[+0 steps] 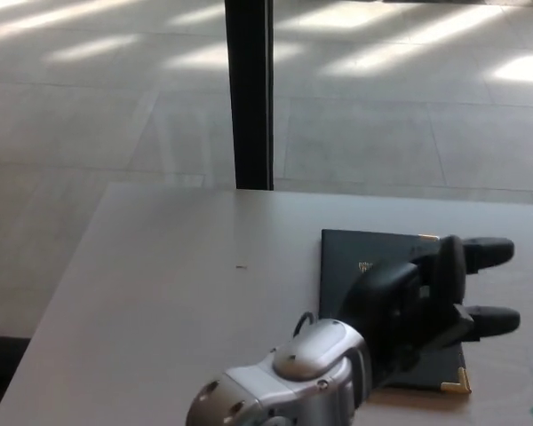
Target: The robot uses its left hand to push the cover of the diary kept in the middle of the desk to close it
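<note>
One diary [351,257], one desk [178,293], one hand [417,302].

Dark, almost black diary [351,257] at lower right of the frame, with gold metal corners and a small gold emblem on the cover. Black left hand [426,297] over it, on a silver-grey forearm [284,386] at bottom centre. Pale grey-white desk [178,284]. Black post [249,93] at upper centre. Light grey tiled floor [89,98] streaked with bright sunlight.

My left hand [426,297], fingers spread, lies over the closed dark diary [355,266] on the white desk [160,293].
</note>
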Tool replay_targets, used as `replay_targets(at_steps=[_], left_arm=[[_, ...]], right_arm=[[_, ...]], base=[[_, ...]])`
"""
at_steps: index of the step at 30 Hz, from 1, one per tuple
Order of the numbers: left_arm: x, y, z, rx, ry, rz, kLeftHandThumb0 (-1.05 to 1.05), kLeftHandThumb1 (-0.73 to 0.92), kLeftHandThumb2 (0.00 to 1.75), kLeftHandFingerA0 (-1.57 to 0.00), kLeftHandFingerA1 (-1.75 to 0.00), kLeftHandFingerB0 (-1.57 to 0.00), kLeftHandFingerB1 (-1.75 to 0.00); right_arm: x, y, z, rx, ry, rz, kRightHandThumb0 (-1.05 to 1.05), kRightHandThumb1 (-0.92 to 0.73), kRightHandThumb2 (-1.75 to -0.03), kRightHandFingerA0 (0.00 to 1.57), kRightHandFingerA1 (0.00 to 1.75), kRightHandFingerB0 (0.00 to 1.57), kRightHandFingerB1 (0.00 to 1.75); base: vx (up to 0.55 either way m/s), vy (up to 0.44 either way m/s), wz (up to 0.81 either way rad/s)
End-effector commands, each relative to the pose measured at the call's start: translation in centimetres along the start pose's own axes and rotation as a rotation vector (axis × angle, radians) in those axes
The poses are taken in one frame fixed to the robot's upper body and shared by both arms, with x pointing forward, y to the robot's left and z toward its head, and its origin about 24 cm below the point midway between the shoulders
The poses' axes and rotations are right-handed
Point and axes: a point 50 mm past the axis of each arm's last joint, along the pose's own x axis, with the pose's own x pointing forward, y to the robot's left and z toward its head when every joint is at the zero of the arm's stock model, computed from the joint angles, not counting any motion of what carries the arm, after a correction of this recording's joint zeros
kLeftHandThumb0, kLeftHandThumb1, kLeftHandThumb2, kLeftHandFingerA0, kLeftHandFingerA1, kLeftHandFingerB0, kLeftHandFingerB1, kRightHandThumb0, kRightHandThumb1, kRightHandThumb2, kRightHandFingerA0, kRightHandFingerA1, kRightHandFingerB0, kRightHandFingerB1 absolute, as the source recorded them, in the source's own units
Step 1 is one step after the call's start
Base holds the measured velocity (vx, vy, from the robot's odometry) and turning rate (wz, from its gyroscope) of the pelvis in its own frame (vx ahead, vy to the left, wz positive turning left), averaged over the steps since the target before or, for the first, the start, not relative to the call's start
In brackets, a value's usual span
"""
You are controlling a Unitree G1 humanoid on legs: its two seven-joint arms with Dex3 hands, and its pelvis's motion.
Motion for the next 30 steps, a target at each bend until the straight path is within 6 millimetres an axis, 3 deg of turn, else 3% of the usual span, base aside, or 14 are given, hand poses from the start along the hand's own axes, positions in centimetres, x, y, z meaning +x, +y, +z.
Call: replay_targets(at_steps=[1, 8, 9, 10, 11, 12, 13, 14, 15, 16, 17, 18, 20, 30], left_arm=[[-3.6, 6.4, 5.0, -0.207, -0.271, 0.104, -1.05, 0.92, 0.84, -0.38, -0.49, -0.32, -0.42], [-11.8, 15.9, 8.3, -0.293, -0.513, 0.426, -1.04, 0.92, 0.95, -0.29, -0.51, -0.22, -0.41], [-13.2, 17.1, 8.0, -0.291, -0.522, 0.474, -1.05, 0.92, 0.83, -0.29, -0.48, -0.23, -0.39], [-14.3, 18.0, 7.6, -0.275, -0.528, 0.517, -1.05, 0.92, 0.74, -0.29, -0.49, -0.26, -0.40], [-16.5, 19.7, 6.8, -0.263, -0.531, 0.619, -1.05, 0.70, 1.27, -0.30, -0.56, -0.26, -0.49], [-16.9, 20.0, 6.6, -0.271, -0.530, 0.638, -1.05, 0.70, 1.27, -0.30, -0.56, -0.26, -0.49], [-17.9, 20.7, 6.1, -0.306, -0.532, 0.698, -1.05, 0.91, 0.73, -0.39, -0.55, -0.40, -0.47], [-19.0, 21.6, 5.5, -0.349, -0.526, 0.779, -1.05, 0.84, 0.73, -0.46, -0.54, -0.44, -0.48], [-19.8, 22.3, 5.0, -0.363, -0.527, 0.850, -1.05, 0.85, 0.74, -0.46, -0.53, -0.41, -0.46], [-21.0, 23.1, 4.4, -0.353, -0.527, 0.890, -1.03, 0.59, 1.23, -0.45, -0.63, -0.08, -0.40], [-23.1, 24.1, 2.8, -0.352, -0.519, 0.944, -1.00, 0.57, 1.24, -0.48, -0.67, -0.08, -0.41], [-24.1, 24.8, 2.1, -0.362, -0.519, 0.989, -1.05, 0.87, 0.79, -0.36, -0.57, -0.34, -0.47], [-26.5, 26.1, 0.5, -0.441, -0.523, 1.122, -1.05, 0.78, 0.81, -0.48, -0.62, -0.46, -0.54], [-35.7, 28.4, -5.5, -0.594, -0.534, 1.483, -1.05, 0.89, 0.84, -0.68, -0.71, -0.61, -0.63]], right_arm=[[-0.4, -0.9, -0.1, 0.008, 0.009, -0.031, -0.80, -0.75, -0.90, 0.51, 0.68, 0.45, 0.52], [-0.5, -1.0, -0.1, 0.003, 0.003, -0.025, -0.75, -0.92, -0.68, 0.55, 0.67, 0.51, 0.47], [-0.5, -1.1, -0.1, 0.002, 0.005, -0.025, -0.81, -0.75, -0.91, 0.53, 0.69, 0.47, 0.53], [-0.5, -1.2, -0.1, 0.003, 0.007, -0.027, -0.76, -0.92, -0.68, 0.53, 0.65, 0.51, 0.47], [-0.5, -1.3, 0.1, 0.004, 0.005, -0.030, -0.75, -0.92, -0.68, 0.51, 0.65, 0.50, 0.47], [-0.5, -1.3, 0.1, 0.004, 0.004, -0.030, -0.75, -0.92, -0.68, 0.51, 0.65, 0.50, 0.47], [-0.5, -1.5, 0.1, 0.005, 0.002, -0.030, -0.75, -0.92, -0.68, 0.51, 0.66, 0.50, 0.47], [-0.5, -1.5, 0.1, -0.013, 0.005, -0.036, -0.81, -0.76, -0.91, 0.52, 0.68, 0.45, 0.52], [-0.4, -1.5, 0.2, 0.011, 0.008, -0.049, -0.76, -0.91, -0.67, 0.55, 0.64, 0.53, 0.46], [-0.5, -1.4, 0.2, -0.010, -0.006, -0.019, -0.79, -0.77, -0.89, 0.50, 0.71, 0.44, 0.54], [-0.4, -1.5, 0.1, 0.001, 0.002, -0.039, -0.75, -0.92, -0.68, 0.56, 0.68, 0.53, 0.48], [-0.2, -1.4, 0.1, 0.003, 0.001, -0.038, -0.75, -0.92, -0.68, 0.57, 0.68, 0.54, 0.47], [-0.3, -1.4, 0.2, -0.021, -0.002, -0.030, -0.81, -0.76, -0.92, 0.55, 0.69, 0.48, 0.54], [-0.2, -1.4, 0.1, 0.011, 0.003, -0.034, -0.74, -0.92, -0.69, 0.53, 0.64, 0.52, 0.47]], base=[[0.00, 0.000, 0.00], [0.00, 0.000, 0.00], [0.00, 0.000, 0.00], [0.00, 0.000, 0.00], [0.00, 0.000, 0.00], [0.00, 0.000, 0.00], [0.00, 0.000, 0.00], [0.00, 0.000, 0.00], [0.00, 0.000, 0.00], [0.00, 0.000, 0.00], [0.00, 0.000, 0.00], [0.00, 0.000, 0.00], [0.00, 0.000, 0.00], [0.00, 0.000, 0.00]])
